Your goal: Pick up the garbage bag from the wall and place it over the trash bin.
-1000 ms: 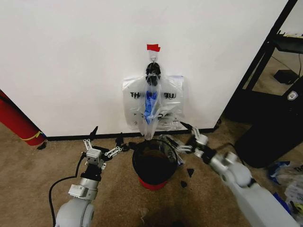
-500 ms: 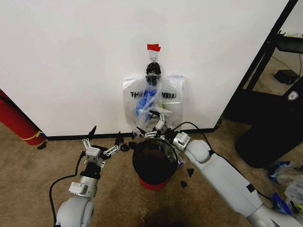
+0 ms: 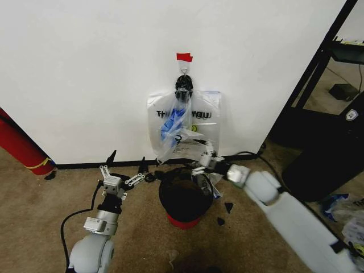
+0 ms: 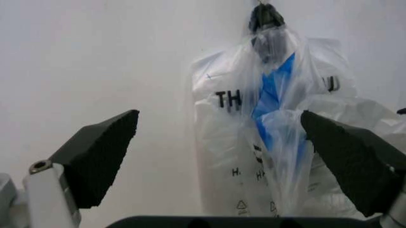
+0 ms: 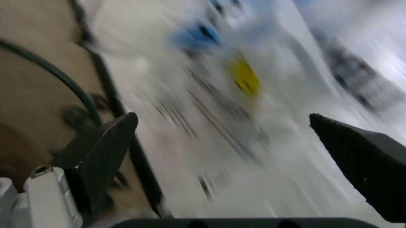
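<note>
Hanging from a small metal hook point(image 3: 183, 69) on the wall point(image 3: 85, 74): the garbage bag point(image 3: 173, 128), see-through whitish plastic with black lettering and a blue patch down its middle, gathered at the top and spreading toward the black baseboard point(image 3: 85, 164). Seen again in the left wrist view point(image 4: 273, 133), between that arm's two dark pads. Marked by a bit of red tape point(image 3: 183, 57) at twelve o'clock of the hook. Directly at six o'clock of the bag, on the carpet point(image 3: 51, 210): the trash bin point(image 3: 186, 199), round, black, red-based, mouth up. At about two o'clock of the bin's rim, just beside the bag's lower edge: the right gripper point(image 3: 206, 161), blurred, fingers spread wide apart in its own wrist view, nothing between them. At nine o'clock of the bin, high over the carpet: the left gripper point(image 3: 122, 181), fingers spread wide, holding nothing. At the head view's far nine o'clock edge, leaning on the wall: a long red cylinder point(image 3: 20, 145).
</note>
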Available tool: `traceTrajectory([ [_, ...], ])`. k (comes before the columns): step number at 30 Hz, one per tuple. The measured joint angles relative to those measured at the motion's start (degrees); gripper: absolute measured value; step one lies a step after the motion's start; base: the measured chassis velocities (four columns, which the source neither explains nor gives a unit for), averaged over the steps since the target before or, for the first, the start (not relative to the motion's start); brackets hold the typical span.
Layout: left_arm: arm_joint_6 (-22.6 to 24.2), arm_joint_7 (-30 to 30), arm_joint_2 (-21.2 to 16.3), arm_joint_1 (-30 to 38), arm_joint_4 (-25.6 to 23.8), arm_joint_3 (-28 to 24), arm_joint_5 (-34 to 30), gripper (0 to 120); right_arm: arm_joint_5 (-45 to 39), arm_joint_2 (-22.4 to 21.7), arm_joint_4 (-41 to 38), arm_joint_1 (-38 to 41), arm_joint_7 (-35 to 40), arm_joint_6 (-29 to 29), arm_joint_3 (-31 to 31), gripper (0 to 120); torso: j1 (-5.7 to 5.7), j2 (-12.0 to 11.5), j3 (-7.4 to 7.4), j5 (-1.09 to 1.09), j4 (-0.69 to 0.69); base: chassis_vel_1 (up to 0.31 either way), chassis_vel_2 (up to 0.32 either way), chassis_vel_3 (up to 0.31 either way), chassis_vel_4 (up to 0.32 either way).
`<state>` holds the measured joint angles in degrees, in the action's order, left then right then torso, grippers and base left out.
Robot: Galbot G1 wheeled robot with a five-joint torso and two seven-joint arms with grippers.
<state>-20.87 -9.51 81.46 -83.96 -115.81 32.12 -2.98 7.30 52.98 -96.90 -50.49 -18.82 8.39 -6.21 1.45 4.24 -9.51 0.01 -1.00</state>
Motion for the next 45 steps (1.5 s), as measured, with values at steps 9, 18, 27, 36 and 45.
traceTrajectory([
  [9, -0.11, -0.22, -0.32, -0.53, -0.45, -0.22, 0.24, 100, -0.28, 1.81, 7.16, 0.74, 15.42, -0.31, -0.49, 100, 0.0, 0.0, 0.0, 0.0, 0.04, 0.0, 0.0, 0.0, 0.0],
  [18, -0.46, -0.07, -1.14, -1.33, -0.93, 1.07, -0.09, 100, -14.89, 0.19, -0.79, -0.75, -0.17, 3.32, 1.55, 100, 0.0, 0.0, 0.0, -0.04, 0.03, 0.0, 0.0, 0.0, 0.0],
  [27, -0.86, -0.03, -0.76, -1.93, -1.06, 1.12, 0.12, 100, -15.86, 6.64, 1.74, 10.51, 1.01, 4.22, 11.87, 100, 0.0, 0.01, -0.01, -0.04, 0.04, 0.0, 0.0, 0.0, 0.0],
  [36, -0.85, 0.04, -0.62, -1.53, -1.11, 1.43, 0.12, 100, -8.24, 10.83, 9.37, 16.56, 5.56, -0.14, 15.34, 99, 0.01, 0.01, -0.01, -0.03, 0.01, 0.0, 0.0, 0.0, 0.0],
  [45, -0.91, 0.16, -0.46, -0.3, 0.12, 0.99, 0.01, 100, -3.96, 9.51, 8.56, 14.98, 5.88, -2.39, 13.1, 68, 0.0, 0.01, -0.01, -0.01, 0.01, 0.0, 0.0, 0.0, 0.0],
])
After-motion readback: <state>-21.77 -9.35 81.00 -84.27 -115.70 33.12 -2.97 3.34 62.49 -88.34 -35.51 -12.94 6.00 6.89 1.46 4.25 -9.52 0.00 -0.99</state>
